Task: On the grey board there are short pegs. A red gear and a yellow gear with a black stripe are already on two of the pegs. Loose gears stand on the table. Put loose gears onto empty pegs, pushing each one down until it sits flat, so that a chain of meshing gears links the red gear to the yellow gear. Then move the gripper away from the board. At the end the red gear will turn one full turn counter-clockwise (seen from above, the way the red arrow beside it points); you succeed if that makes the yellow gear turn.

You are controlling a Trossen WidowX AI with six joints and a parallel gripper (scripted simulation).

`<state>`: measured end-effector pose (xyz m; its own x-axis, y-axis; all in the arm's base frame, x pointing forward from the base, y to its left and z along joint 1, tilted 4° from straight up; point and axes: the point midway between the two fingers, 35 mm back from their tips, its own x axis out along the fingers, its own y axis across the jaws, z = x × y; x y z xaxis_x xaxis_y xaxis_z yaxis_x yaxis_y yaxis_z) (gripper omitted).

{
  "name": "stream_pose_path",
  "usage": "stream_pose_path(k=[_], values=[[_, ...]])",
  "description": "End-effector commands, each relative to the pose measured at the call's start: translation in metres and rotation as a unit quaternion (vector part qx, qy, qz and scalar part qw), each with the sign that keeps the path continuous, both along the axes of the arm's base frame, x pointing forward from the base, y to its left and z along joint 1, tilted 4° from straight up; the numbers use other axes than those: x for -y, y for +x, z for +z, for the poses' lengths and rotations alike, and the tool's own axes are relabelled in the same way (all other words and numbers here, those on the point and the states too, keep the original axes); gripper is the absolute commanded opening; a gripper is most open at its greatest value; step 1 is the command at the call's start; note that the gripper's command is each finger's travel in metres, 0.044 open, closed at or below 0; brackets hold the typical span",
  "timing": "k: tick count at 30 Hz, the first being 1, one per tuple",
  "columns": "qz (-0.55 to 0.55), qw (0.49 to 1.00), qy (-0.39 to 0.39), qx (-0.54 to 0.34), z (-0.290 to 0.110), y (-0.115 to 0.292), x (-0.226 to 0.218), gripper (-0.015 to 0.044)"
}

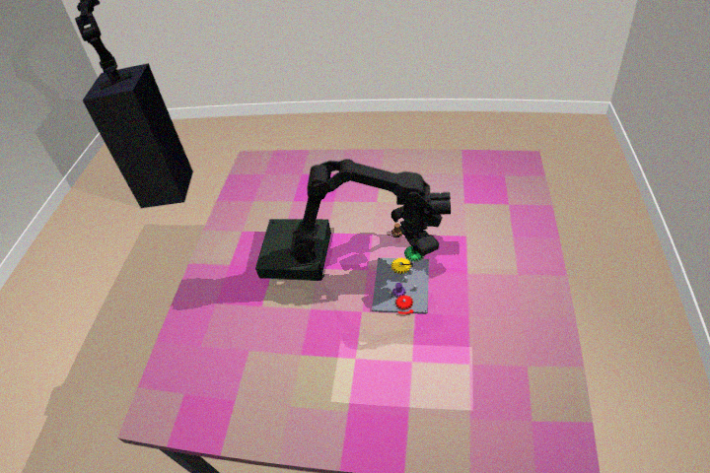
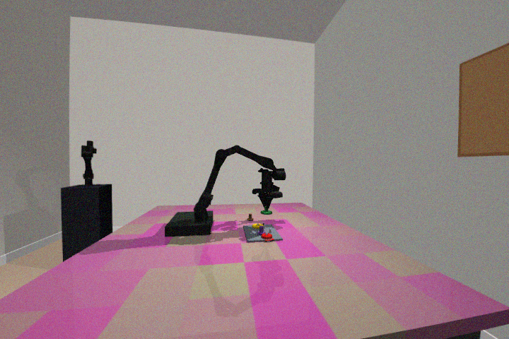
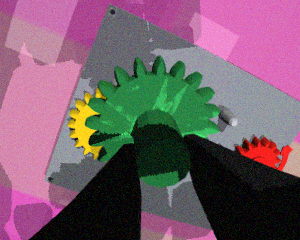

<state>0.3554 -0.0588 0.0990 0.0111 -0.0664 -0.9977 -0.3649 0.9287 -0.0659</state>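
My gripper is shut on the hub of the green gear and holds it in the air. In the wrist view the gear partly covers the yellow gear on the grey board. The red gear is at the board's near end. A small purple gear stands beside it, hidden in the wrist view. A bare peg shows right of the green gear.
A small brown gear stands on the table beyond the board. The red arrow lies beside the red gear. The arm's dark base is left of the board. A second arm stands on a dark pedestal.
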Motion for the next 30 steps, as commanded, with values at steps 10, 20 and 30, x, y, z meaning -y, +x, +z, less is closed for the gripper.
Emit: stream_pose_path(k=[10, 20, 30], values=[[0.001, 1.000, -0.003, -0.003, -0.014, -0.017, 0.022, 0.0000], [0.001, 1.000, -0.004, -0.004, -0.025, -0.030, 0.037, 0.0000], [0.001, 1.000, -0.005, -0.004, -0.027, -0.036, 0.043, 0.0000]])
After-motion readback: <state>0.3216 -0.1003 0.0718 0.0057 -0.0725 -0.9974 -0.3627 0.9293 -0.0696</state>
